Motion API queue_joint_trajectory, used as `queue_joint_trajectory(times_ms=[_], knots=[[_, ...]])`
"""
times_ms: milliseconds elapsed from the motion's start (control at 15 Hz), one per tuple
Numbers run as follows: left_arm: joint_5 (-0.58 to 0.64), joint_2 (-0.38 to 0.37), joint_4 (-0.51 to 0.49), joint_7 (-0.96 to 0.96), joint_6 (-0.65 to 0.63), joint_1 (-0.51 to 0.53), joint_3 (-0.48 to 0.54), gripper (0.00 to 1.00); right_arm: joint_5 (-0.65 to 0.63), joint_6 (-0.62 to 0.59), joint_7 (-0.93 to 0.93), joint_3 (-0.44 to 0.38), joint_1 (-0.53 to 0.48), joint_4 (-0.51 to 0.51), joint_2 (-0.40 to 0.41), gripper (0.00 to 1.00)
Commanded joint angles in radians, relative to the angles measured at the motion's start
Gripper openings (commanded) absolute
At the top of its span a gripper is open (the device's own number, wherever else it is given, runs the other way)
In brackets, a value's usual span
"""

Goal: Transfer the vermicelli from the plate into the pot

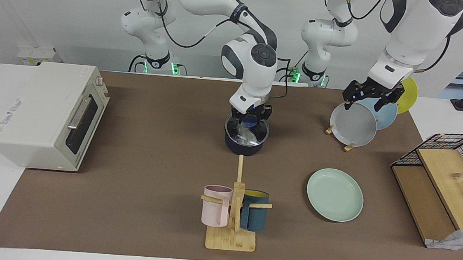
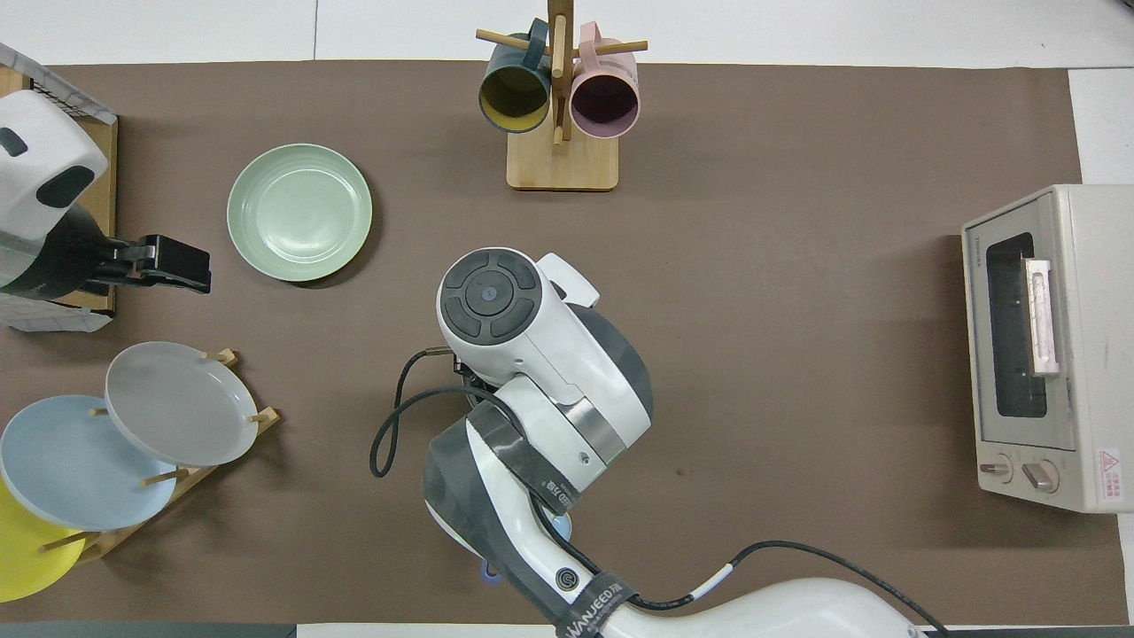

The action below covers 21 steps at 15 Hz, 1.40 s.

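Over the pot (image 1: 245,144) at the middle of the table, the right gripper (image 1: 250,123) is hanging with its fingers closed on the blue knob of the pot's glass lid. Nearer the left arm's end and farther from the robots, the plate (image 1: 335,194) is lying bare on the brown mat (image 1: 149,173). Above the grey plate (image 1: 353,124) in the rack, the left gripper (image 1: 368,96) is waiting with its fingers spread apart, holding nothing.

Matt brown cloth-like mat (image 1: 150,161) covers the worktop; mug stand (image 1: 231,237) pale wood; mint plate (image 1: 335,195) smooth, slightly glossy
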Motion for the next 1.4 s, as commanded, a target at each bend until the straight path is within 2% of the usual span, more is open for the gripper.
queue_joint_trajectory(times_ms=[0, 400, 533, 1000, 1200, 1333], knots=[[0.024, -0.005, -0.010, 0.010, 0.021, 0.004, -0.004, 1.00, 0.015, 0.030, 0.019, 0.007, -0.016, -0.040, -0.022, 1.00], [0.024, -0.010, -0.021, 0.012, 0.020, 0.003, -0.004, 1.00, -0.002, 0.017, 0.002, 0.003, -0.053, -0.030, -0.043, 1.00], [0.024, -0.008, -0.020, 0.004, 0.020, -0.002, -0.004, 1.00, -0.004, 0.006, -0.030, 0.003, -0.115, -0.030, -0.081, 1.00], [0.024, -0.010, -0.020, 0.006, 0.016, 0.007, -0.004, 1.00, -0.004, -0.212, -0.321, -0.003, -0.423, -0.014, -0.262, 1.00], [0.024, -0.010, -0.020, 0.002, 0.015, 0.009, -0.003, 1.00, -0.016, -0.348, -0.394, -0.008, -0.491, 0.016, -0.332, 1.00], [0.024, -0.010, -0.020, 0.001, 0.015, 0.010, -0.001, 1.00, -0.082, -0.399, -0.470, -0.006, -0.513, 0.018, -0.365, 1.00]])
